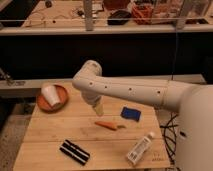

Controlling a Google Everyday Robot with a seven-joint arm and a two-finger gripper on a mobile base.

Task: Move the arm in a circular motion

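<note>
The arm [130,91] is a thick glossy white tube with small dark screw holes. It reaches from the right edge leftward over the wooden table [45,132]. Its rounded elbow joint [89,75] sits above the table's back middle. Below that joint a tapered beige tip points down; this is the gripper [98,108]. It hangs well above the table, a little left of and above an orange carrot [110,125]. It touches nothing that I can see.
An orange bowl [60,93] holding a tipped white cup [50,95] sits at the back left. A blue sponge [130,113] lies right of the gripper. A black ridged block [74,152] and a white bottle [139,148] lie near the front edge.
</note>
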